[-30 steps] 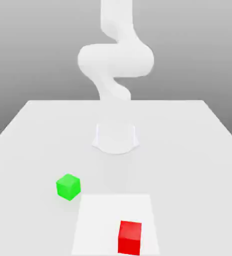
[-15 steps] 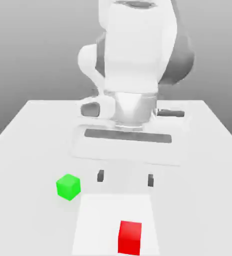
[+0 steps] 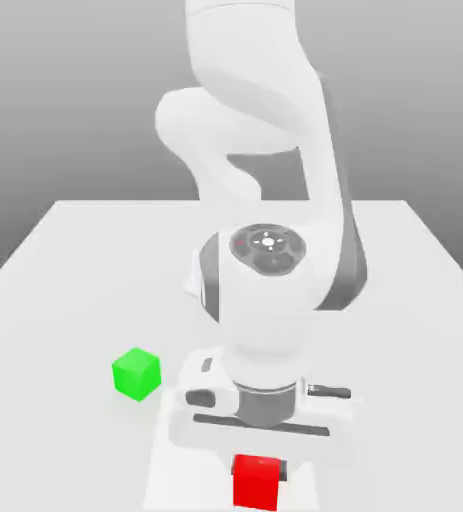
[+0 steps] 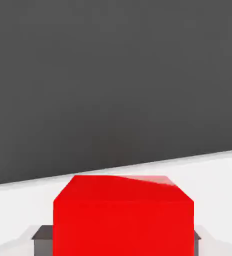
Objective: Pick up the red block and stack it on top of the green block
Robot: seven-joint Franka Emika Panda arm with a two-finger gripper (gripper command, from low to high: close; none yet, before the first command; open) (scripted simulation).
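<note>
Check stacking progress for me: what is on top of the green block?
Nothing rests on the green block; its top face is bare. The red block sits apart, below the gripper.

- Red block, a plain cube, sits flat on the white table, near its front edge.
- Green block, a matching cube, rests apart on the table, toward the exterior view's left.

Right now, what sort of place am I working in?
It looks like a bare simulated tabletop workspace, not a real room: a plain white table against a flat grey backdrop, holding just a red block and a green block, with the white arm bent down over the red one.
</note>
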